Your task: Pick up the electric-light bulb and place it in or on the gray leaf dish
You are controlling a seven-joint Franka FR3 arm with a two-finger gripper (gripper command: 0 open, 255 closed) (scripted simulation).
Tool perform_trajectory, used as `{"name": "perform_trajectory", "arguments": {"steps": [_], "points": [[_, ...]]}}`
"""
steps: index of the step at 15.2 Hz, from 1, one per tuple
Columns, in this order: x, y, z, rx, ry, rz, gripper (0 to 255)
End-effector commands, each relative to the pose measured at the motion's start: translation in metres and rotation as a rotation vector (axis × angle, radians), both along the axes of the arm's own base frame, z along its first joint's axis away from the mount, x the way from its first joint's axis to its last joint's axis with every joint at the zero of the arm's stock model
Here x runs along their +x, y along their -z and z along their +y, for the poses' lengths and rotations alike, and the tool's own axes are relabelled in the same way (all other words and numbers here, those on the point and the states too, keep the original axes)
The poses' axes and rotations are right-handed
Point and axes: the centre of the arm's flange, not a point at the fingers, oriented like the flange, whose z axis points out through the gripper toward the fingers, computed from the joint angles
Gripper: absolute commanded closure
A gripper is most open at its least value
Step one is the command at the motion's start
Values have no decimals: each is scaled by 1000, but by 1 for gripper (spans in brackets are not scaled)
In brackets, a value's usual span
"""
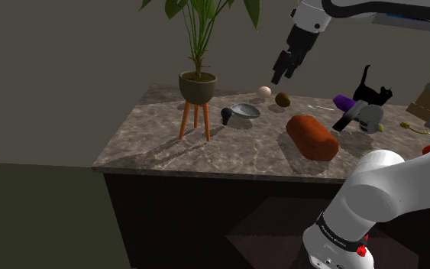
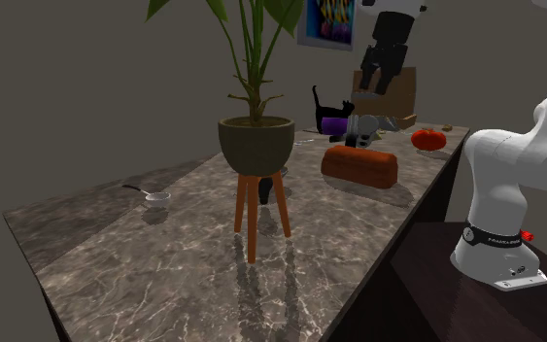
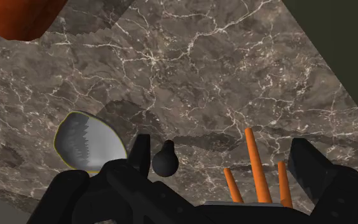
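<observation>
The bulb [image 1: 227, 115] is small, black and pear-shaped, and it stands on the marble table beside the plant stand's orange legs. The grey leaf dish [image 1: 245, 110] lies just to the shoulder view's right of it, a little farther back. My gripper [image 1: 283, 75] hangs high over the table, above and to that view's right of both, near a brown ball. In the wrist view my gripper [image 3: 222, 151] is open with nothing between the fingers; the bulb [image 3: 165, 160] shows close by one finger, the dish [image 3: 87, 142] beyond it. My gripper [image 2: 374, 85] also hangs high in the second exterior view.
A potted plant [image 1: 197, 86] on an orange tripod stands at the shoulder view's left of the bulb. A reddish-brown loaf [image 1: 312, 136], a pink ball [image 1: 264, 92], a brown ball [image 1: 282, 98], a black cat figure [image 1: 372, 90] and a purple thing [image 1: 344, 101] lie to the right.
</observation>
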Motion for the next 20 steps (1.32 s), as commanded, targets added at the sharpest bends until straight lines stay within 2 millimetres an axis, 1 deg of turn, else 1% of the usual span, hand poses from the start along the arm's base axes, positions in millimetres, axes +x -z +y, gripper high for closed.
{"name": "perform_trajectory", "arguments": {"steps": [1, 11, 20], "points": [[0, 0, 0, 0, 0, 0, 0], [91, 92, -8, 15, 128, -36, 0], [175, 171, -24, 28, 243, -68, 0]]}}
